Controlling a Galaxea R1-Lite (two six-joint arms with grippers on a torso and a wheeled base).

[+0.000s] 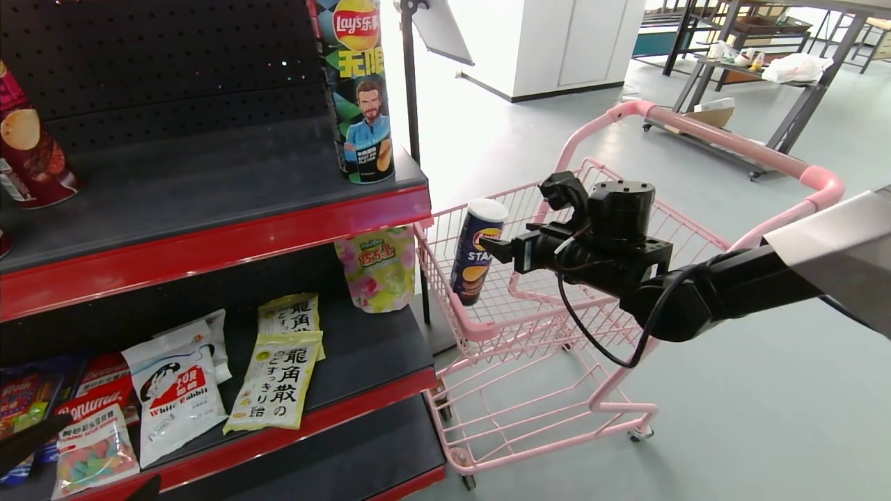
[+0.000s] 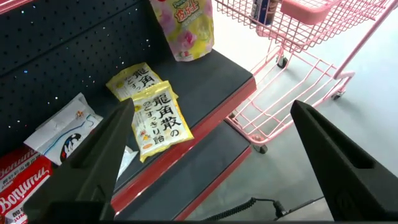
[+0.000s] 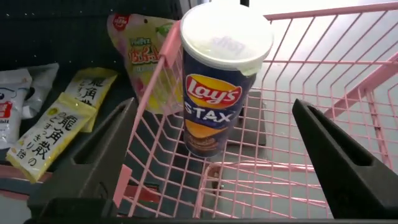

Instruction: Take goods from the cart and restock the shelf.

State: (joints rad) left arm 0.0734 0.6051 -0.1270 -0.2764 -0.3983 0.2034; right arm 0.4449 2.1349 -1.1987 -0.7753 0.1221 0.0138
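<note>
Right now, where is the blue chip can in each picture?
Head view: the blue chip can stands in the pink cart, in the corner nearest the shelf.
Left wrist view: the can peeks through the cart's wires, cut off by the picture's edge.
Right wrist view: the can sits in the middle, inside the cart.
Shared landmark: the candy bag standing at the shelf's end.

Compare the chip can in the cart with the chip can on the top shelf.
The cart can is dark blue with a white lid; the shelf can is black and green with a man's picture. The cart can looks shorter and slimmer than the shelf can. The cart can leans in a corner of the pink cart; the shelf can stands upright at the end of the top shelf. Both are round chip tubes.
</note>
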